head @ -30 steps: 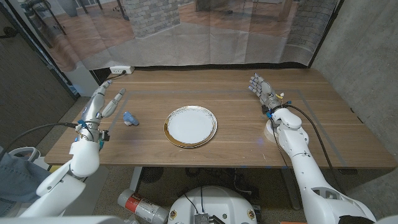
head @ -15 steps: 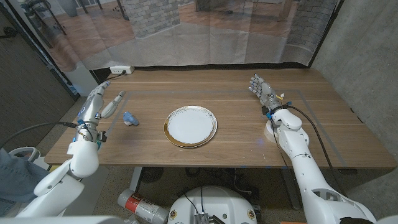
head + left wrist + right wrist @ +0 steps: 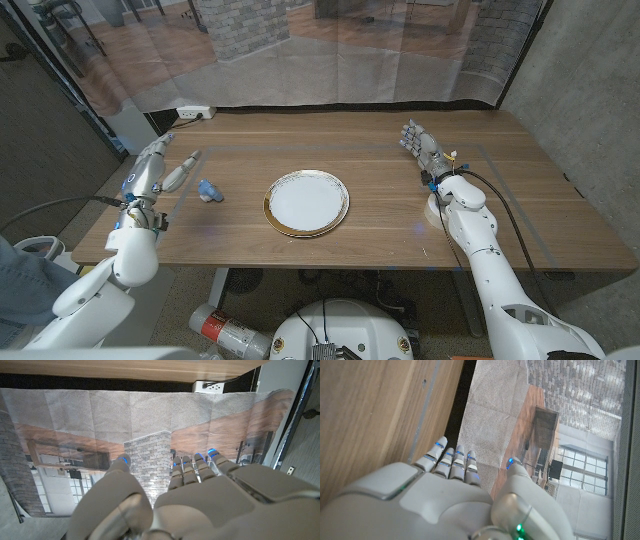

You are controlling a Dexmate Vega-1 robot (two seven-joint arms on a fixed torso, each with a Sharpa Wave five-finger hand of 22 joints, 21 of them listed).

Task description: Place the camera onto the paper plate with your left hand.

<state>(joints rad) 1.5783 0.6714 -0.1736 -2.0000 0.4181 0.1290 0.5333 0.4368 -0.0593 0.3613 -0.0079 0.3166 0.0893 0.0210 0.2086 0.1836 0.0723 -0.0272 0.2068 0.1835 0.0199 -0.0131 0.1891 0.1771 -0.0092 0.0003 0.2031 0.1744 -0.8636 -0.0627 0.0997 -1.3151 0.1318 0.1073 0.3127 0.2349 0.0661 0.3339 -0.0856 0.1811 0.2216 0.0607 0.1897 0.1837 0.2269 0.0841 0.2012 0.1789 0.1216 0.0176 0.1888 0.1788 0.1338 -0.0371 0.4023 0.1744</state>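
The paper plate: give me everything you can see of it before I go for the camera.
The paper plate is round and white, its rim edged in a thin gold-and-dark pattern. It lies flat, face up and empty on the wooden table, near the middle, slightly toward the front edge. The small blue camera sits apart on its left. Neither hand touches it.

A small blue camera (image 3: 209, 190) lies on the table left of the frame's centre. Just right of it, apart, a white paper plate (image 3: 307, 203) with a gold-patterned rim sits flat, nothing on it.

A lab: wooden table (image 3: 380, 160) before a printed room-scene backdrop (image 3: 330, 50).
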